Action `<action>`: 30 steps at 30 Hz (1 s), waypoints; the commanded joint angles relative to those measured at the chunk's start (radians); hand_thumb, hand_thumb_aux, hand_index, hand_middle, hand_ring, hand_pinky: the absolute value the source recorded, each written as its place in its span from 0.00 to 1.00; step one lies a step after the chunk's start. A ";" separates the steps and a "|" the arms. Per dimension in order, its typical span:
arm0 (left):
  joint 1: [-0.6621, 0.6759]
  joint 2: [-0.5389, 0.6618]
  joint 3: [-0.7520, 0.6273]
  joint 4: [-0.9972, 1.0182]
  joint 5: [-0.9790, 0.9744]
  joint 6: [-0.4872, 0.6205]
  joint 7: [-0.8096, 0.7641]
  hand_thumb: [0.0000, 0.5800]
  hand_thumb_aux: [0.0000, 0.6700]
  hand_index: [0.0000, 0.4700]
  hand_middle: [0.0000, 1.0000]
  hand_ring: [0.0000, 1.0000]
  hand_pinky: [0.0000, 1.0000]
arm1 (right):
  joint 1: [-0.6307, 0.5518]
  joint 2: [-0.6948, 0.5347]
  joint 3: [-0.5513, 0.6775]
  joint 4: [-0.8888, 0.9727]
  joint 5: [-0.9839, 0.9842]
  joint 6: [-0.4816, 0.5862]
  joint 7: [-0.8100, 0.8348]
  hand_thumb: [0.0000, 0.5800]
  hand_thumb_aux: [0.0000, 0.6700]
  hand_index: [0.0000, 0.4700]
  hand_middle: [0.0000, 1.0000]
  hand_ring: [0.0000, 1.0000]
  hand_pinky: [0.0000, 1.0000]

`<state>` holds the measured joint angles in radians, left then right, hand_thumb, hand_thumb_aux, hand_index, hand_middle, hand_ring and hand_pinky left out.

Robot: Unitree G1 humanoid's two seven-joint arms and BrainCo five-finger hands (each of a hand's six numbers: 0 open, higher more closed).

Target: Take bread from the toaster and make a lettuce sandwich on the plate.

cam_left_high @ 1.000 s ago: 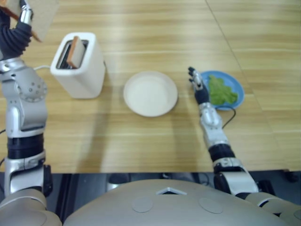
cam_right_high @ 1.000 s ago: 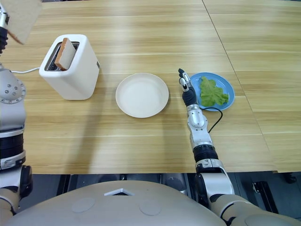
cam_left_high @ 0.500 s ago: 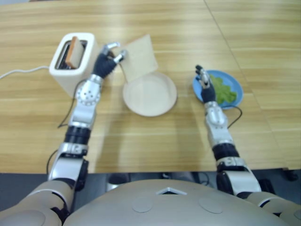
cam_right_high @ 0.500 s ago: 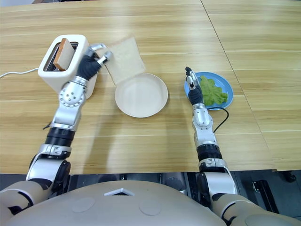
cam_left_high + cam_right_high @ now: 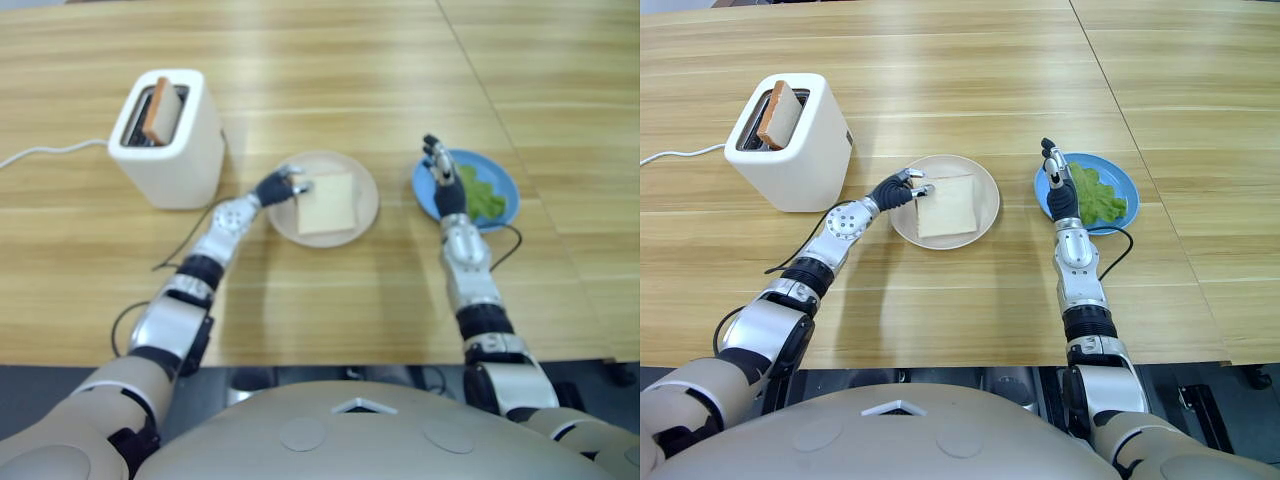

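Across the wooden table (image 5: 940, 60), biggest item first: white toaster (image 5: 800, 150) stands far left, with a second slice (image 5: 778, 112) upright in its slot. Cream plate (image 5: 987, 180) sits mid-table, just right of the toaster. Blue plate (image 5: 1127, 183) sits to the right of the cream plate, apart from it. One bread slice (image 5: 948, 205) lies flat on the cream plate, a bit right of its left rim. Lettuce (image 5: 1098, 195) lies on the blue plate, untouched.

Left hand (image 5: 898, 189) is low over the cream plate's left rim, its tip touching the slice's far left corner. Whether it holds the slice or merely touches it cannot be told. Right hand (image 5: 1058, 190) stands at the blue plate's left rim, fingers straight and extended, nothing in them, just beside the lettuce but not on it.

Step in hand, as a judgement: first slice being set down on the plate, about a third of the task done. Next move likely calls for the left hand to come clear of the slice without dragging it, and for the right hand to tip right over the lettuce, close on a leaf and carry it left onto the slice. After that the toaster slice needs pulling and laying on top.
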<state>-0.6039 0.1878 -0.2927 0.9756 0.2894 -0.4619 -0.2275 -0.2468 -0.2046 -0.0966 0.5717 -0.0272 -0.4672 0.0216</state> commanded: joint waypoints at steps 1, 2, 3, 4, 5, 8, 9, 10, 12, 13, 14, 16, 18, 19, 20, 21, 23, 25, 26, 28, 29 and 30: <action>-0.014 0.027 -0.069 0.007 0.129 0.020 0.097 0.00 0.00 0.00 0.00 0.00 0.00 | 0.014 -0.005 -0.007 -0.022 0.008 0.018 0.008 0.00 0.00 0.00 0.00 0.00 0.00; -0.014 0.035 -0.083 -0.007 0.160 0.028 0.127 0.00 0.00 0.00 0.00 0.00 0.00 | 0.015 -0.005 -0.007 -0.024 0.009 0.019 0.008 0.00 0.00 0.00 0.00 0.00 0.00; -0.014 0.045 -0.101 -0.024 0.196 0.040 0.161 0.00 0.00 0.00 0.00 0.00 0.00 | 0.016 -0.006 -0.006 -0.028 0.009 0.019 0.009 0.00 0.00 0.00 0.00 0.00 0.00; -0.013 0.056 -0.109 -0.043 0.224 0.048 0.197 0.00 0.00 0.00 0.00 0.00 0.00 | 0.018 -0.006 -0.006 -0.032 0.009 0.020 0.010 0.00 0.00 0.00 0.00 0.00 0.00; -0.014 0.071 -0.119 -0.070 0.260 0.070 0.242 0.00 0.00 0.00 0.00 0.00 0.00 | 0.020 -0.007 -0.006 -0.038 0.009 0.022 0.011 0.00 0.00 0.00 0.00 0.00 0.00; 0.001 0.120 -0.117 -0.196 0.352 0.142 0.360 0.00 0.00 0.00 0.00 0.00 0.00 | 0.029 -0.007 -0.004 -0.066 0.009 0.031 0.014 0.00 0.00 0.00 0.00 0.00 0.00; 0.014 0.143 -0.112 -0.272 0.396 0.176 0.404 0.00 0.00 0.00 0.00 0.00 0.00 | 0.032 -0.008 -0.004 -0.075 0.008 0.034 0.016 0.00 0.00 0.00 0.00 0.00 0.00; 0.033 0.163 -0.098 -0.360 0.428 0.198 0.448 0.00 0.00 0.00 0.00 0.00 0.00 | 0.035 -0.010 -0.004 -0.084 0.007 0.037 0.017 0.00 0.00 0.00 0.00 0.00 0.00; 0.080 0.196 -0.068 -0.547 0.486 0.230 0.521 0.00 0.00 0.00 0.00 0.00 0.00 | 0.042 -0.014 -0.002 -0.107 0.003 0.042 0.020 0.00 0.00 0.00 0.00 0.00 0.00; 0.104 0.212 -0.063 -0.637 0.537 0.255 0.551 0.00 0.00 0.00 0.00 0.00 0.00 | 0.045 -0.016 -0.001 -0.120 0.000 0.045 0.021 0.00 0.00 0.00 0.00 0.00 0.00; 0.131 0.223 -0.050 -0.722 0.569 0.268 0.580 0.00 0.00 0.00 0.00 0.00 0.00 | 0.048 -0.021 0.002 -0.135 -0.006 0.047 0.020 0.00 0.00 0.00 0.00 0.00 0.00; 0.186 0.236 -0.020 -0.884 0.615 0.289 0.613 0.00 0.00 0.00 0.00 0.00 0.00 | 0.053 -0.037 0.009 -0.171 -0.028 0.048 0.021 0.00 0.00 0.00 0.00 0.00 0.00; 0.230 0.238 0.005 -0.993 0.627 0.298 0.620 0.00 0.00 0.00 0.00 0.00 0.00 | 0.052 -0.080 0.016 -0.209 -0.081 0.034 0.013 0.00 0.00 0.00 0.00 0.00 0.00; 0.246 0.231 0.015 -1.015 0.610 0.300 0.611 0.00 0.00 0.00 0.00 0.00 0.00 | 0.046 -0.117 0.017 -0.219 -0.130 0.022 -0.004 0.00 0.00 0.00 0.00 0.00 0.00; 0.259 0.222 0.026 -1.024 0.581 0.299 0.598 0.00 0.00 0.00 0.00 0.00 0.00 | 0.037 -0.163 0.019 -0.222 -0.190 0.015 -0.030 0.00 0.00 0.00 0.00 0.00 0.00; 0.271 0.210 0.038 -1.012 0.531 0.285 0.587 0.00 0.00 0.00 0.00 0.00 0.00 | 0.020 -0.229 0.023 -0.208 -0.275 0.015 -0.072 0.00 0.00 0.00 0.00 0.00 0.00; 0.289 0.172 0.071 -0.944 0.394 0.255 0.557 0.00 0.00 0.00 0.00 0.00 0.00 | -0.030 -0.394 0.071 -0.149 -0.513 0.052 -0.204 0.00 0.00 0.00 0.00 0.00 0.00; 0.310 0.121 0.108 -0.869 0.231 0.202 0.513 0.00 0.00 0.00 0.00 0.00 0.00 | -0.099 -0.546 0.175 -0.049 -0.738 0.106 -0.314 0.00 0.00 0.00 0.00 0.00 0.00; 0.326 0.084 0.131 -0.843 0.125 0.173 0.476 0.00 0.00 0.00 0.00 0.00 0.00 | -0.145 -0.600 0.242 0.027 -0.826 0.123 -0.345 0.00 0.00 0.00 0.00 0.00 0.00; 0.366 0.011 0.172 -0.834 -0.056 0.138 0.413 0.00 0.00 0.00 0.00 0.00 0.00 | -0.239 -0.663 0.370 0.182 -0.968 0.155 -0.389 0.00 0.00 0.00 0.00 0.00 0.00; 0.383 -0.017 0.187 -0.833 -0.112 0.131 0.390 0.00 0.00 0.00 0.00 0.00 0.00 | -0.286 -0.675 0.423 0.263 -1.016 0.160 -0.411 0.00 0.00 0.00 0.00 0.00 0.00; 0.396 -0.036 0.197 -0.832 -0.140 0.129 0.377 0.00 0.00 0.00 0.00 0.00 0.00 | -0.329 -0.679 0.474 0.339 -1.060 0.171 -0.433 0.00 0.00 0.00 0.00 0.00 0.00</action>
<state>-0.2242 0.1705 -0.1243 0.1308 0.2550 -0.3180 0.1933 -0.5360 -0.8936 0.2592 0.7764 -0.9718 -0.3099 -0.3709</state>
